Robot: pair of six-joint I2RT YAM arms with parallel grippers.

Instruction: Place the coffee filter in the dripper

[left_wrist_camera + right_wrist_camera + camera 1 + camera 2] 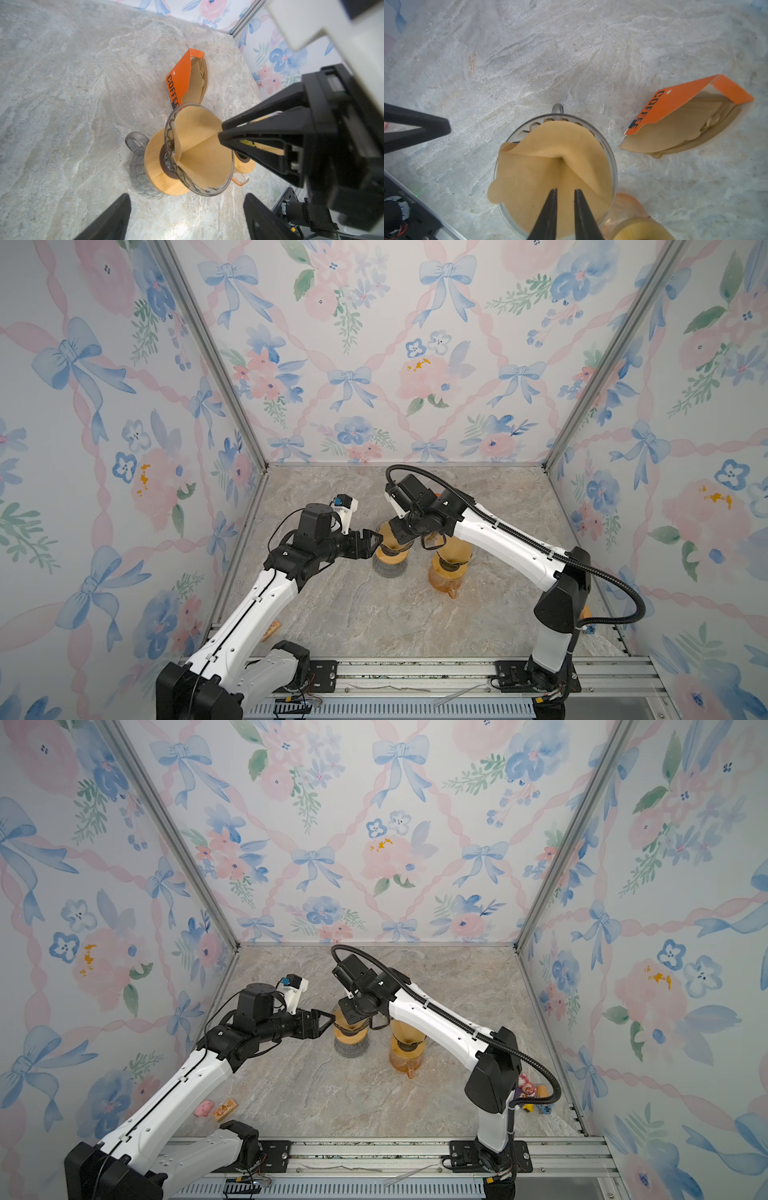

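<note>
The dripper is a clear glass cone on a round wooden collar, standing on a grey ribbed mug; both top views show it mid-table. A brown paper coffee filter lies inside the cone, partly unfolded, one lobe over the rim. My right gripper reaches down into the cone with a narrow gap between its fingers and nothing pinched. My left gripper stands wide open beside the dripper on its left, apart from it.
An orange filter box with more filters lies open behind the dripper. An amber glass carafe with a wooden collar stands right of it. Small toys and blocks lie near the front corners.
</note>
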